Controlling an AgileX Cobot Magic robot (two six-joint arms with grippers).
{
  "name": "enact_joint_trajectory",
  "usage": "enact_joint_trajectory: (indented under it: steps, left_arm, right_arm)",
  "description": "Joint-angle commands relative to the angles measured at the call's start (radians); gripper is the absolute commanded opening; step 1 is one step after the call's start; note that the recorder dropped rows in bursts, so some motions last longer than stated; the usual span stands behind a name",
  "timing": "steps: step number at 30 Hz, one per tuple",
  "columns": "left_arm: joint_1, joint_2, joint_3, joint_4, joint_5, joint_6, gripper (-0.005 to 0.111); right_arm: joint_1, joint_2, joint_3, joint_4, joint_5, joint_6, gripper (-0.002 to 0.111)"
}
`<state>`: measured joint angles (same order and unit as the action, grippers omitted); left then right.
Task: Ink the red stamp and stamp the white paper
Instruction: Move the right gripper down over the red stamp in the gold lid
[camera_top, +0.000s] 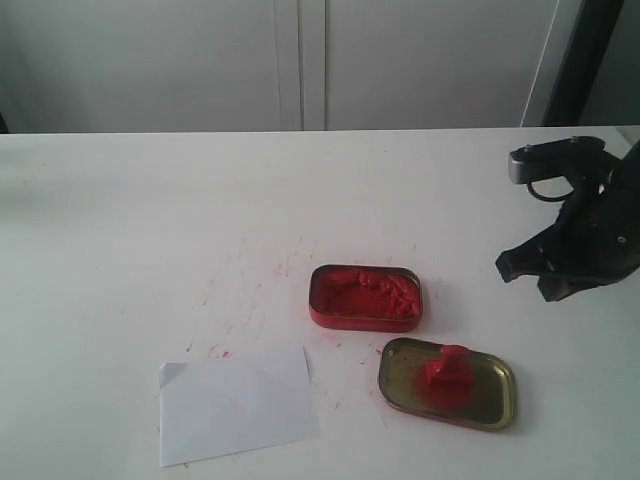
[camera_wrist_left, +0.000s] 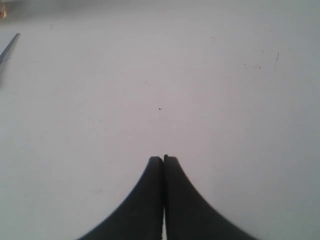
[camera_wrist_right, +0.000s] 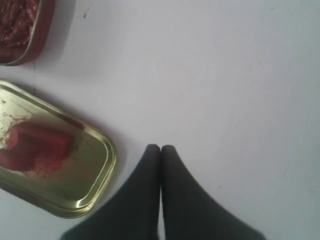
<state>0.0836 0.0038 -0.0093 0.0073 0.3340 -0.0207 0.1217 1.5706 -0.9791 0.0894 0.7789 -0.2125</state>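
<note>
The red stamp (camera_top: 447, 374) stands knob up in the gold tin lid (camera_top: 497, 398) at the front right of the table; the right wrist view shows the red stamp (camera_wrist_right: 35, 146) blurred inside the gold tin lid (camera_wrist_right: 95, 170). The white paper (camera_top: 235, 405) lies flat at the front left, one corner folded. My right gripper (camera_top: 512, 268) hovers shut and empty to the right of the ink tin (camera_top: 365, 297), above and right of the lid; in its own view the right gripper (camera_wrist_right: 160, 148) has jaws pressed together. My left gripper (camera_wrist_left: 163, 159) is shut over bare table.
Red ink specks (camera_top: 262, 285) are scattered on the white table between the tin and the paper. A white cabinet wall (camera_top: 300, 60) runs behind the table's far edge. A dark upright post (camera_top: 585, 55) stands at the back right.
</note>
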Motion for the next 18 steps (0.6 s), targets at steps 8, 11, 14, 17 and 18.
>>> enact_joint_trajectory:
  steps: [8,11,14,17,18]
  left_arm:
    - [0.004,-0.004,0.009,0.000,0.006,0.001,0.000]
    - [0.004,-0.004,0.009,0.000,0.006,0.001,0.000]
    - [0.004,-0.004,0.009,0.000,0.006,0.001,0.000]
    - [0.004,-0.004,0.009,0.000,0.006,0.001,0.000]
    - [0.004,-0.004,0.009,0.000,0.006,0.001,0.000]
  right_arm:
    - [0.112,0.083,-0.070,0.056,0.052,-0.263,0.000]
    - [0.151,0.086,-0.070,0.058,0.046,-0.406,0.000]
    - [0.182,0.086,-0.067,0.084,0.043,-0.558,0.000]
    - [0.197,0.086,-0.067,0.129,0.053,-0.682,0.000]
    - [0.199,0.086,-0.067,0.147,0.061,-0.721,0.000]
